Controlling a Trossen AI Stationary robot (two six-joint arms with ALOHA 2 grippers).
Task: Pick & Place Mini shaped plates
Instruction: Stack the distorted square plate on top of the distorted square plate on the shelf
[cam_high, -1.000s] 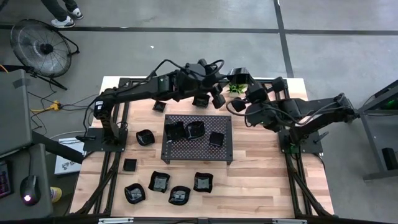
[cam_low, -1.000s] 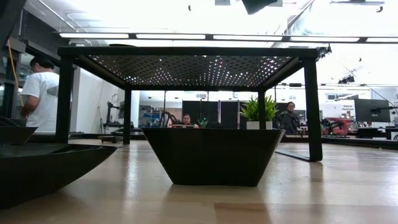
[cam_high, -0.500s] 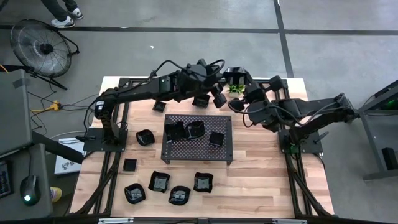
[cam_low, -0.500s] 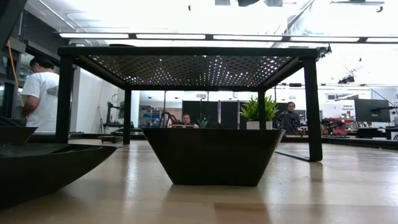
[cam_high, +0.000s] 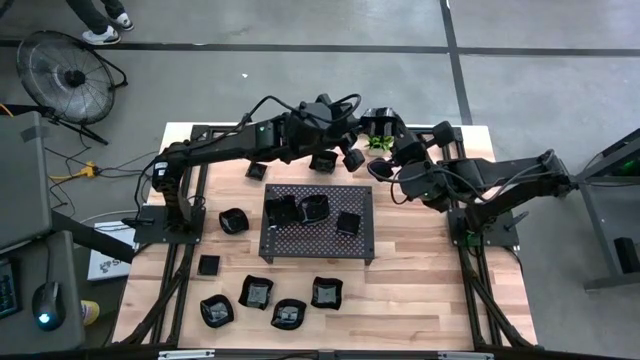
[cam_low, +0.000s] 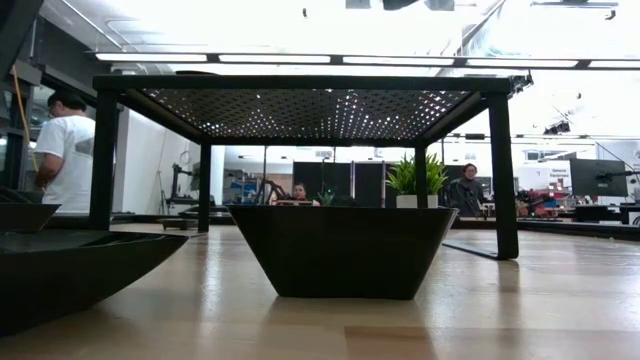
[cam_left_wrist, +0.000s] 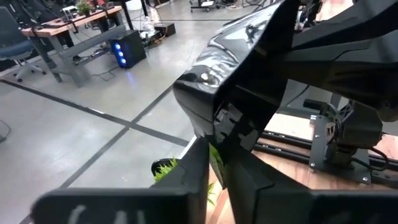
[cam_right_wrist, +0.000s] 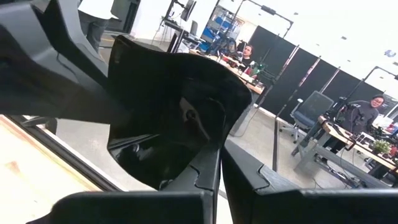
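Note:
Both grippers are raised over the table's far edge, beyond the perforated tray, and close together. My left gripper is shut on a glossy black mini plate. My right gripper is shut on the same deep wavy-rimmed black plate. Three plates lie on the tray, among them one at its right. Several more rest on the wood along the near side and on the left. My left gripper pinches the plate's rim between its two fingers, and the plate stands up beyond the fingertips. It is lifted clear of the table. My right gripper pinches the same plate by the rim edge between its two fingers. The plate is tilted with its hollow facing that gripper's camera.
A small green plant stands at the far edge right below the grippers. The tray stands on legs, with a plate in front of it in the low view. A fan is on the floor at the left. People are in the room behind.
My right gripper has stayed nearly still. My left arm has stayed nearly still.

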